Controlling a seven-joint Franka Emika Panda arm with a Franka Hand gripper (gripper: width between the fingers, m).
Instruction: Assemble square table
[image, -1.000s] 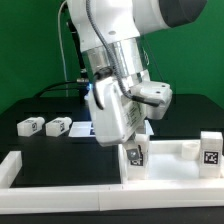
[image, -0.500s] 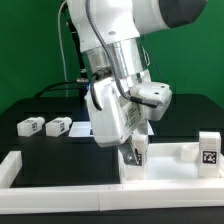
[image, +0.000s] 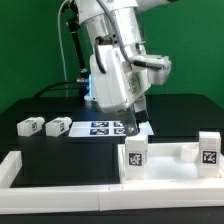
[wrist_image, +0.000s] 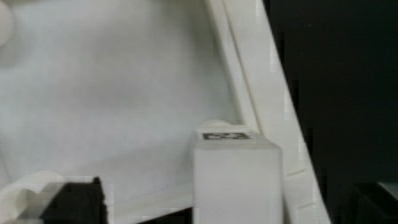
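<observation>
Hanging above the black bench (image: 40, 106), the fingers (image: 134, 120) are seen spread and empty, while the square table top (image: 170, 172) is laid at the exterior view's right with a left leg (image: 135, 155) and a right leg (image: 209, 150) stood upright at its corners, and two loose legs (image: 58, 126) are laid at that view's left.

Tagged leg (wrist_image: 235, 182) — upright, beside tabletop rim (wrist_image: 265, 90)

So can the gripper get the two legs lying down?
Probably yes. The gripper hangs empty above the table, and the lying legs are out in the open, with nothing over them.
</observation>
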